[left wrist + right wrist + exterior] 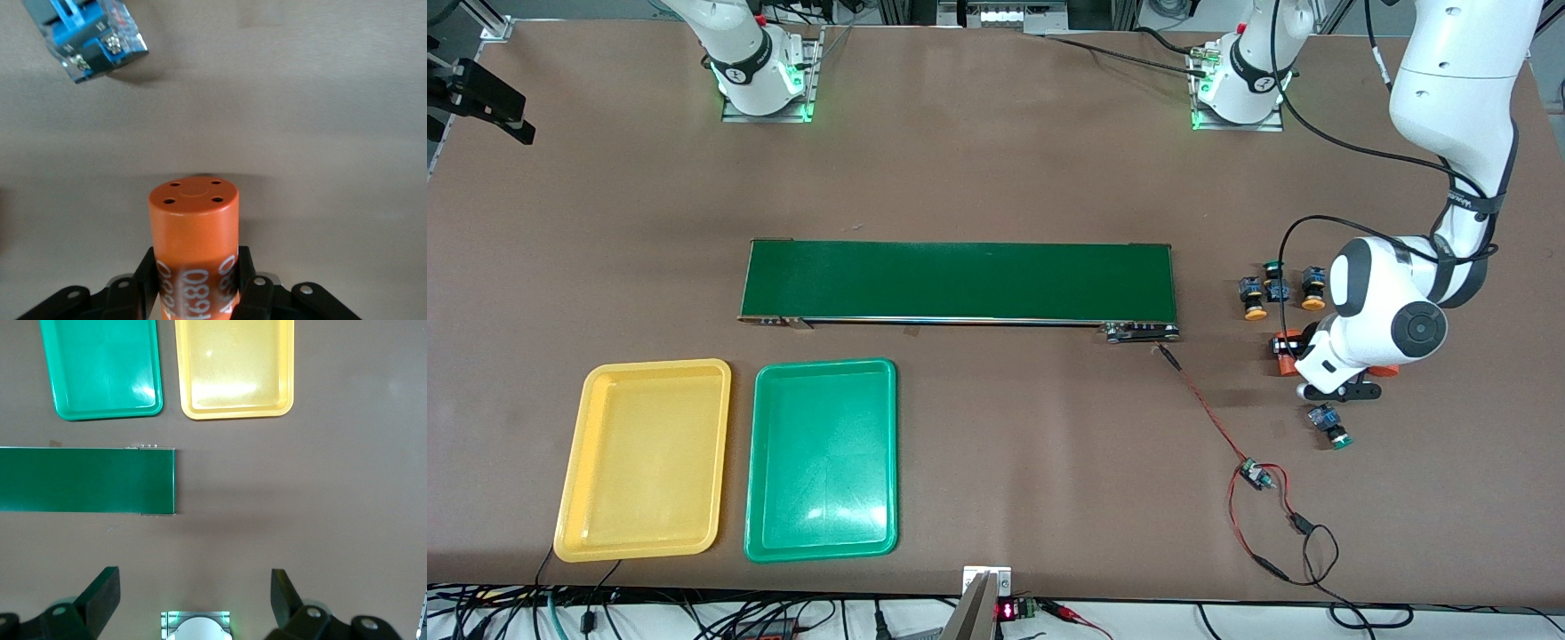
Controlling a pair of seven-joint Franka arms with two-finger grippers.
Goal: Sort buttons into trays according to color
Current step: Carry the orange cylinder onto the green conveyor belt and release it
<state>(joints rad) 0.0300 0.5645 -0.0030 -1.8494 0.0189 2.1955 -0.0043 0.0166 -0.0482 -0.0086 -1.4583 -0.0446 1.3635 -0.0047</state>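
Two orange-capped buttons and a green-capped button lie together at the left arm's end of the table. Another green button lies nearer the front camera. My left gripper is low beside them, shut on the sides of an upright orange cylinder with white numbers. A button's blue body lies just past the cylinder. In the front view the hand partly hides the fingers. The yellow tray and green tray are empty. My right gripper waits open above the table.
A long dark-green belt runs across the middle of the table. A small circuit board on red-black wires lies near the front edge. Orange cylinder parts show on either side of the left hand.
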